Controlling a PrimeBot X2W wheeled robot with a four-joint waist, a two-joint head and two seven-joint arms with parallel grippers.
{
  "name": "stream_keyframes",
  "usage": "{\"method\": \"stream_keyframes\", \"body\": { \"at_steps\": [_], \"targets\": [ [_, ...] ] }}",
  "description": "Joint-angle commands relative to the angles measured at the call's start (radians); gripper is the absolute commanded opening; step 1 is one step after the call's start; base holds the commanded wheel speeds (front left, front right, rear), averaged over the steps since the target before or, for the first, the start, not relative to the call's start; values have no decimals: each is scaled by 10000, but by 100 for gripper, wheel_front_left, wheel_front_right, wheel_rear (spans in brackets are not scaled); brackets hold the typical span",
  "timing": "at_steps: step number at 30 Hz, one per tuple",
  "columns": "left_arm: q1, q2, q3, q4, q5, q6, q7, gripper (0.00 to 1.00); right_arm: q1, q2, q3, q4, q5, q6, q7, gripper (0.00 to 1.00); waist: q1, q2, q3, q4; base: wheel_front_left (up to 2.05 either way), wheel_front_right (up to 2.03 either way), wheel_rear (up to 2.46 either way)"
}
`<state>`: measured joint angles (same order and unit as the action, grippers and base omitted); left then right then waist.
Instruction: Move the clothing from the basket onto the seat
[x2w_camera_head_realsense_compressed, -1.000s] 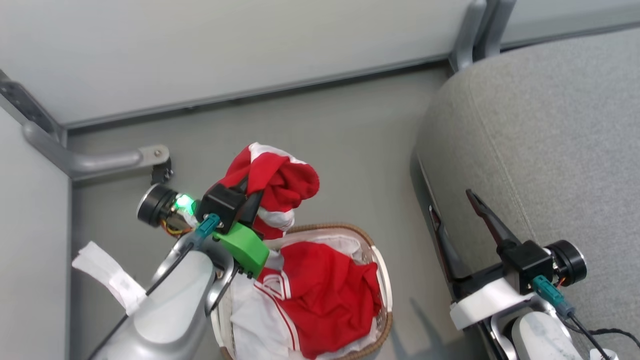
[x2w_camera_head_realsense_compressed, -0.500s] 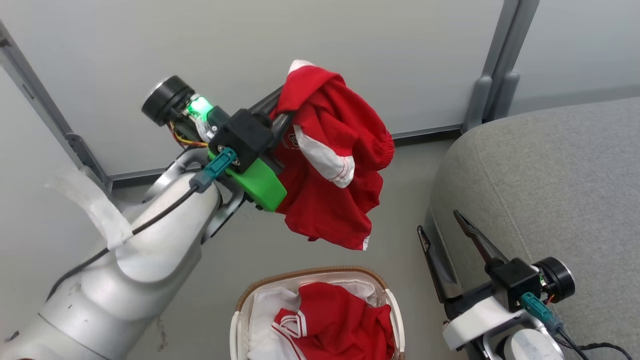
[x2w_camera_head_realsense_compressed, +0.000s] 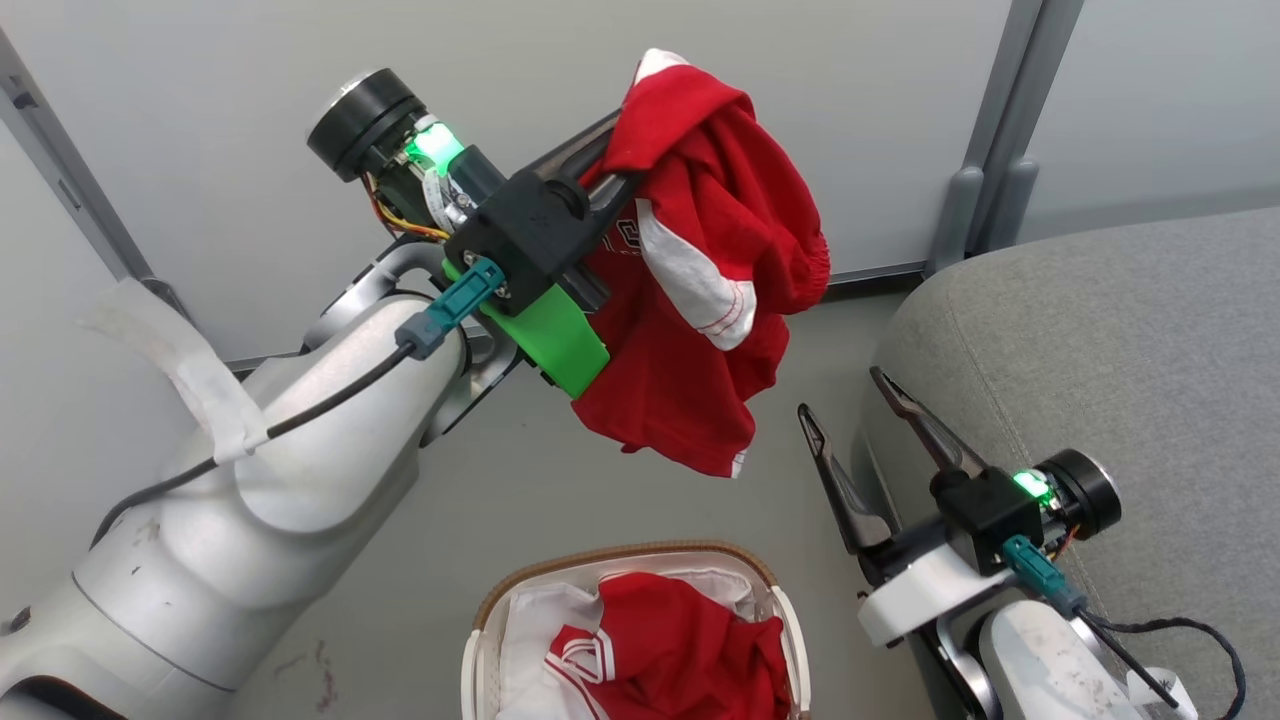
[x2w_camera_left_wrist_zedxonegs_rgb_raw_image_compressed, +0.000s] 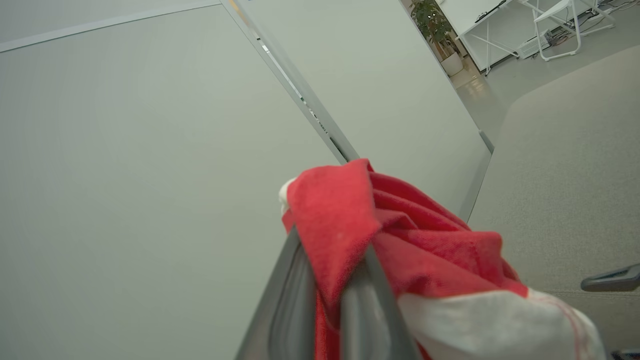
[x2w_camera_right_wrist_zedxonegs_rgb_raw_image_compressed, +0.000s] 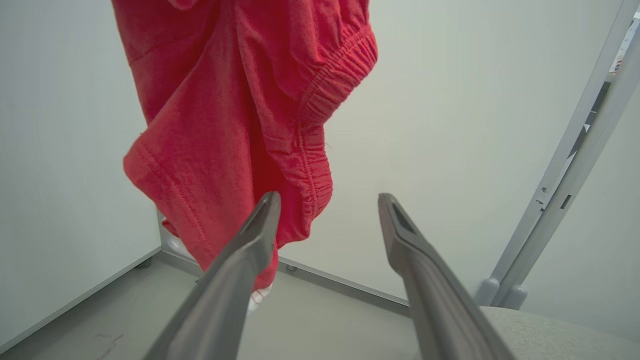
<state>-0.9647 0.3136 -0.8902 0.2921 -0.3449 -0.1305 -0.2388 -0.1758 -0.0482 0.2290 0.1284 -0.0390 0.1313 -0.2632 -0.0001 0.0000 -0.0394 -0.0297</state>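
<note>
pale wall panels (x2w_camera_head_realsense_compressed: 200, 100), grey metal post (x2w_camera_head_realsense_compressed: 1003, 125), grey floor (x2w_camera_head_realsense_compressed: 560, 500), potted plant (x2w_camera_left_wrist_zedxonegs_rgb_raw_image_compressed: 436, 21)

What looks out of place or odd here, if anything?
Little. A white tape strip on the left forearm has a loose end sticking out, and dark scuffs mark the floor beside the basket. The red shorts hang normally from the shut left gripper.

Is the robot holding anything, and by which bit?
The left tool pinches the shorts by a bunched fold at their top; the rest hangs free. The right tool is open, empty.
</note>
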Motion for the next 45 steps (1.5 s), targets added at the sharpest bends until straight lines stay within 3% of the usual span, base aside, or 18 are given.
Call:
{"method": "stream_keyframes", "body": {
  "at_steps": [1,18,19,20,22,41,43,45],
  "targets": [
    [-180,-28,-61,-59,-44,-1,-57,0,-248,-42,-1,97,-106,-8,-23,100,1,0,8,9,0,0,0],
    [292,-271,-802,-350,-402,-1,-102,0,-2451,-41,1275,1388,-113,-10,-23,100,1,0,19,218,0,0,0],
    [340,-267,-812,-320,-458,-1,-107,0,-2522,-41,1347,1427,-45,-10,-23,46,1,0,23,229,0,0,0],
    [368,-262,-817,-294,-484,-1,-97,0,-2551,-41,1393,1462,6,-10,-23,38,1,0,27,237,0,0,0],
    [410,-231,-807,-229,-570,-1,-109,0,-2612,-41,1483,1482,96,-10,-23,2,1,0,39,249,0,0,0],
    [1330,-136,-598,447,-1199,205,-226,0,-2447,-41,1213,960,139,-10,-23,0,1,0,275,127,0,0,0],
    [1646,-229,-439,514,-1368,337,-251,15,-2392,-41,1106,886,147,-10,-25,0,1,0,307,113,0,0,0],
    [2035,-322,-297,551,-1515,433,-265,66,-2336,-39,985,831,155,-10,-23,0,1,0,342,102,0,0,0]
  ]
}}
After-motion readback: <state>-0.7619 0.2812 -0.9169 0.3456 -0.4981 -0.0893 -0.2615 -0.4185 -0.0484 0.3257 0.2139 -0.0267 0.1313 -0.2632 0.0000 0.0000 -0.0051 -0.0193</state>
